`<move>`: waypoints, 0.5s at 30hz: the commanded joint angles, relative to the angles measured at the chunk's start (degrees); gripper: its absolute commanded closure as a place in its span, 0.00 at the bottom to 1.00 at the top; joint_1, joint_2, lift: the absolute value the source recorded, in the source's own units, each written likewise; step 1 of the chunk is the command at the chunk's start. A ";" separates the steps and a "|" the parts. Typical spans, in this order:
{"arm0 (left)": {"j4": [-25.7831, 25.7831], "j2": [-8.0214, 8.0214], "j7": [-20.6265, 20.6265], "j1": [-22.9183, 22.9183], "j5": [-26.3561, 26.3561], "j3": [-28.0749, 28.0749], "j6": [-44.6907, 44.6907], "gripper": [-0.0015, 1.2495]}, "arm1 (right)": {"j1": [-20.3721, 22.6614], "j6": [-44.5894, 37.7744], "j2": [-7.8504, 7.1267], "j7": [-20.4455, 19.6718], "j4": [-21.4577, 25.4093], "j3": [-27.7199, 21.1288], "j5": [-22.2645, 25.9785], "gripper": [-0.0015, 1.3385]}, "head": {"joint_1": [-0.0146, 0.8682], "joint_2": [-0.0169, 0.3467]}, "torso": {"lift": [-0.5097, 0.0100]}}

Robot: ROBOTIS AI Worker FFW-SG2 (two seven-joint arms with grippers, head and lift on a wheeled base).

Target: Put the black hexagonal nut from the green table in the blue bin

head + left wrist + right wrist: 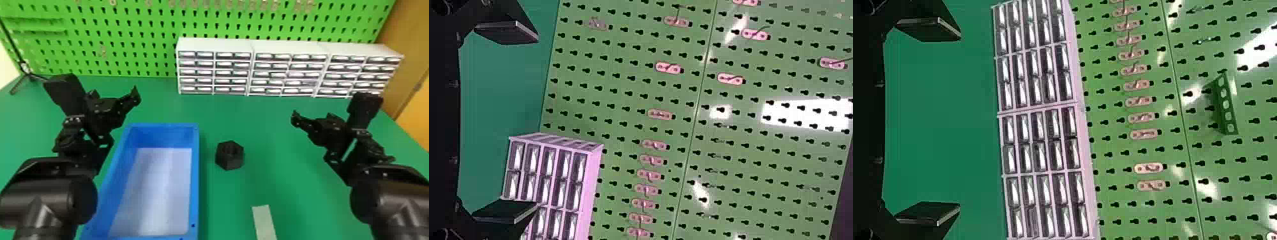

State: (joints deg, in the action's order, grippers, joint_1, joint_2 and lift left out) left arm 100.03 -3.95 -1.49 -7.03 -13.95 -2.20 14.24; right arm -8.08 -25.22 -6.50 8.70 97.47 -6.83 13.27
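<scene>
In the head view, the black hexagonal nut [229,155] lies on the green table [242,118], a short way right of the blue bin [195,178]. My left gripper [132,95] hangs beyond the bin's far left corner, and my right gripper [297,118] is to the right of the nut and farther back. Neither touches the nut or the bin. The left wrist view has my left gripper [534,125] with its two fingers wide apart and nothing between them. Likewise open and holding nothing is my right gripper [958,125] in the right wrist view.
White drawer cabinets [252,68] line the table's back, in front of a green pegboard [127,41]. A pale strip [264,221] lies on the table nearer the front, right of the bin. A black stand [25,71] is at the far left.
</scene>
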 commanded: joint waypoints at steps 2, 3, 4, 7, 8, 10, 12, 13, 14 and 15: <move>-0.01 0.00 0.00 0.00 -0.02 -0.09 0.00 0.09 | 0.00 0.00 0.00 0.00 0.00 0.07 0.00 0.08 | 0.80 0.07 | 0.79; -0.01 0.00 0.00 0.00 -0.02 -0.09 0.00 0.09 | 0.00 0.00 0.00 0.00 0.00 0.07 0.00 0.08 | 0.80 0.07 | 0.79; -0.01 0.00 0.00 0.00 -0.02 -0.09 0.00 0.09 | 0.00 0.00 -0.09 0.00 0.00 0.07 0.00 0.08 | 0.80 0.07 | 0.79; -0.01 0.00 0.00 0.00 -0.02 -0.09 0.00 0.09 | 0.00 0.00 -0.09 0.00 0.00 0.07 0.00 0.08 | 0.80 0.07 | 0.79; -0.01 0.00 0.00 0.00 -0.11 -0.09 0.00 0.09 | 0.00 0.00 -0.09 0.00 0.00 0.07 0.00 0.08 | 0.80 0.07 | 0.79; -0.01 0.00 0.00 0.00 -0.11 -0.09 0.00 0.09 | 0.00 0.00 -0.09 0.00 0.00 0.07 0.00 0.08 | 0.80 0.07 | 0.79; -0.01 0.00 0.00 0.00 -0.11 -0.09 0.00 0.09 | 0.00 0.00 -0.09 0.00 0.00 0.07 0.00 0.08 | 0.80 0.07 | 0.79; 0.08 0.00 0.00 0.00 -0.02 -0.09 0.00 0.09 | 0.00 0.00 -0.09 0.00 0.00 0.15 0.00 0.08 | 0.80 0.07 | 0.79; -0.01 0.00 0.00 0.00 -0.11 -0.09 0.00 0.09 | 0.00 0.00 -0.09 0.00 0.00 0.15 0.00 0.08 | 0.80 0.07 | 0.79; -0.01 0.00 0.00 0.00 -0.11 -0.09 0.00 0.09 | 0.00 -0.09 -0.09 0.00 0.00 0.15 0.00 0.08 | 0.80 0.07 | 0.79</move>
State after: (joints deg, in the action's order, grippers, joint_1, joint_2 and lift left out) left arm 100.03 -3.95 -1.49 -7.03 -14.04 -2.28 14.24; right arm -8.09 -25.22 -6.59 8.70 97.47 -6.75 13.27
